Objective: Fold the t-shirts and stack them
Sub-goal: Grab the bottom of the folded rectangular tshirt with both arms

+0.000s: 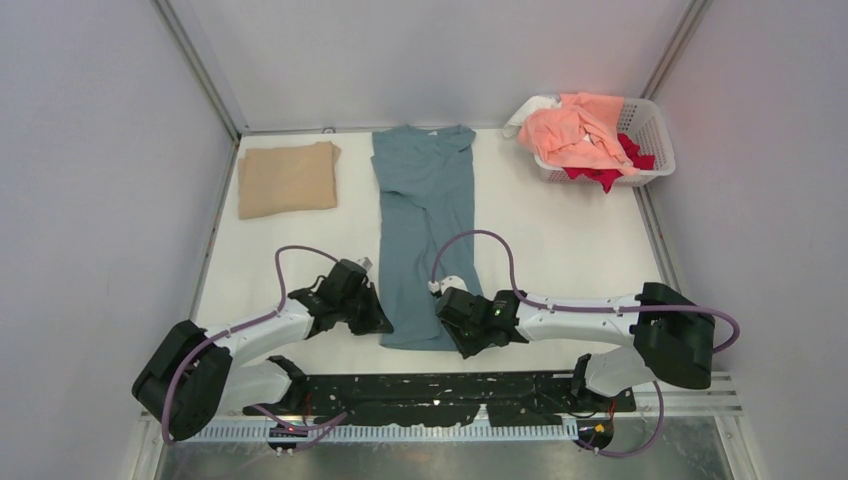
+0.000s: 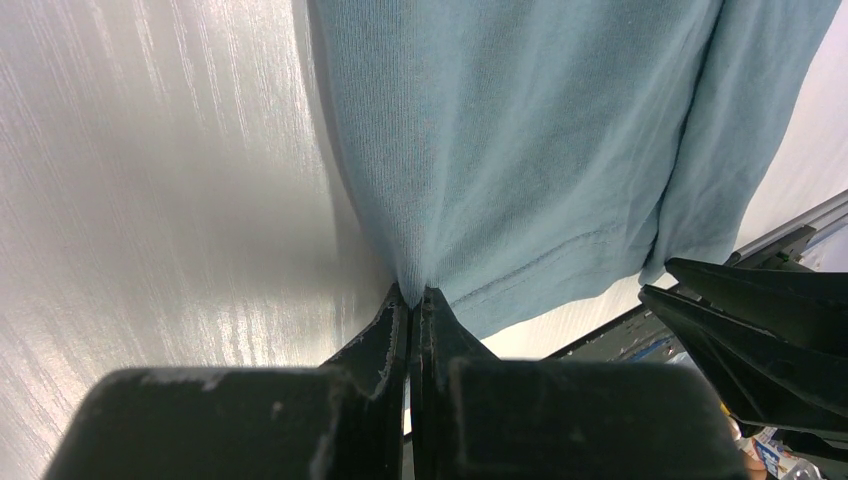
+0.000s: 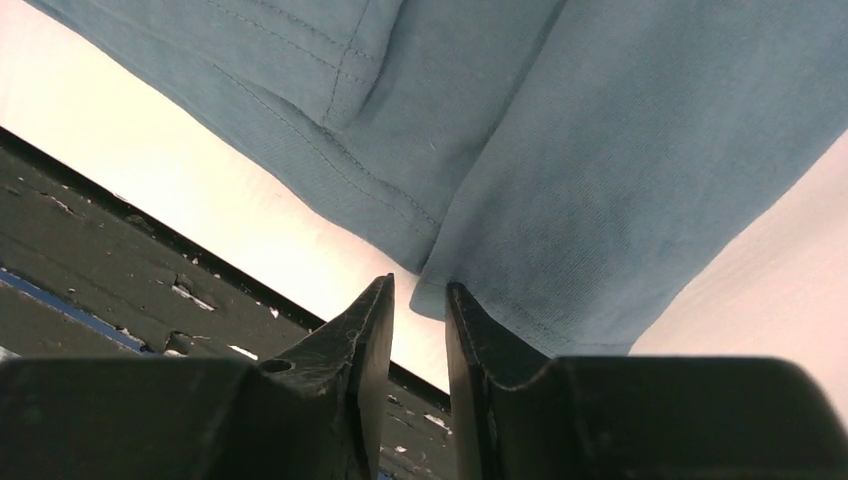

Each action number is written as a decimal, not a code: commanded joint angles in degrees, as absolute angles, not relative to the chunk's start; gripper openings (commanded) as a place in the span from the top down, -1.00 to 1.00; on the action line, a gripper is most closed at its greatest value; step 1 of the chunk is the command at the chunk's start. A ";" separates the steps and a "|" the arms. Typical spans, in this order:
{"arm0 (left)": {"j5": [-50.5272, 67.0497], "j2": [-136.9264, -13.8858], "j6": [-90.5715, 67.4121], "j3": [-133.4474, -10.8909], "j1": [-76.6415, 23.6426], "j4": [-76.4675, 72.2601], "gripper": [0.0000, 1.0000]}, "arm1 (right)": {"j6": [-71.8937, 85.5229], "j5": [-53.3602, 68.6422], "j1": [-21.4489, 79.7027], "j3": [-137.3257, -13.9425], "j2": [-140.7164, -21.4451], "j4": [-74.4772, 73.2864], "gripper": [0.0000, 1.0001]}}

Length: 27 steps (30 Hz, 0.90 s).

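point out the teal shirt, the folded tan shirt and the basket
teal shirt (image 1: 425,215), top view, middle of its body
folded tan shirt (image 1: 287,178), top view, centre of its top layer
basket (image 1: 648,128), top view, right lattice wall

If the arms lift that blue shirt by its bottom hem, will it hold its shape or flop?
Probably flop: the blue shirt lies flat with soft creases, and it puckers where the left gripper pinches it. It looks thin, so likely light.
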<state>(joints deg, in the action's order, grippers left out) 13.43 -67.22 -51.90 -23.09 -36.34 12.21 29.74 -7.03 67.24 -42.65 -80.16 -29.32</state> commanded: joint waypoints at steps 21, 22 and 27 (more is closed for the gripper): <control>8.16 -68.42 -49.39 -22.10 -36.58 19.34 1.00 | 30.61 -9.31 67.15 -42.97 -78.47 -31.61 0.70; 8.18 -68.53 -49.32 -22.14 -36.57 19.34 1.00 | 30.55 -9.20 67.15 -43.02 -77.93 -31.74 0.72; 8.74 -68.91 -49.17 -22.15 -36.56 19.25 1.00 | 30.68 -8.65 67.15 -43.72 -75.09 -32.69 0.83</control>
<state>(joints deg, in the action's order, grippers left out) 13.04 -67.29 -51.88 -23.24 -36.38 12.45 30.15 -8.86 67.24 -42.63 -78.83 -31.86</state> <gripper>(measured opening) 0.012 0.100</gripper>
